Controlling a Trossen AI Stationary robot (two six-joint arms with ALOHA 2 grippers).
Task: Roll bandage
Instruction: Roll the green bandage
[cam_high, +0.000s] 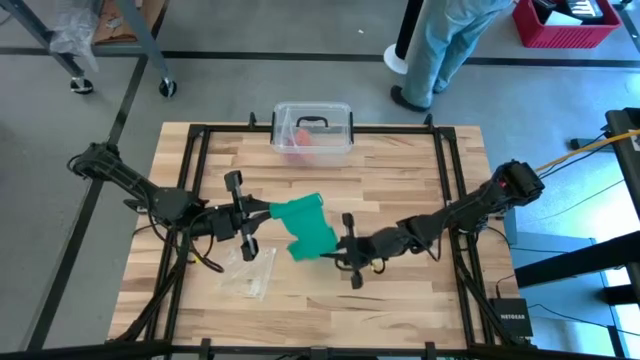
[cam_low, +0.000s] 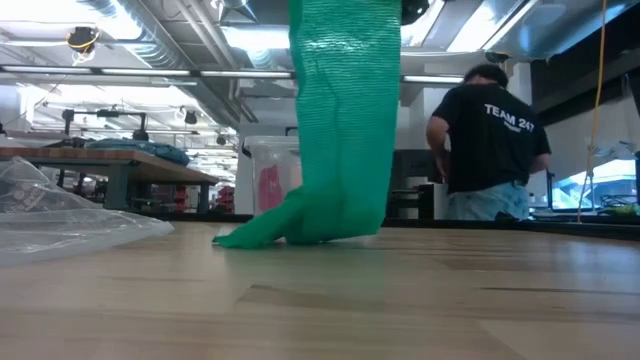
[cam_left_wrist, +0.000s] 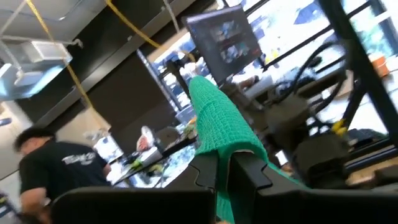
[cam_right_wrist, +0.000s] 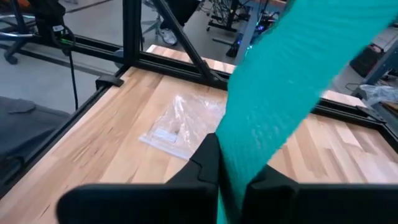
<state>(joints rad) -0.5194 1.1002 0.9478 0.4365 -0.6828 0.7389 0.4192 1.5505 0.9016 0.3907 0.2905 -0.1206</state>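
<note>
Both your grippers are clamped on the green bandage (cam_high: 306, 227).
Left gripper (cam_left_wrist: 225, 169) and right gripper (cam_right_wrist: 231, 175) hold it above the table (cam_high: 400, 180); its lower end touches the wood.

You have one camera straight overhead taking in the whole surface (cam_high: 400, 180). Another sits at board level, facing the room. Each wrist camera peers closely past its own fingers (cam_right_wrist: 208, 165); all four share the bandage (cam_high: 305, 228) between them.
</note>
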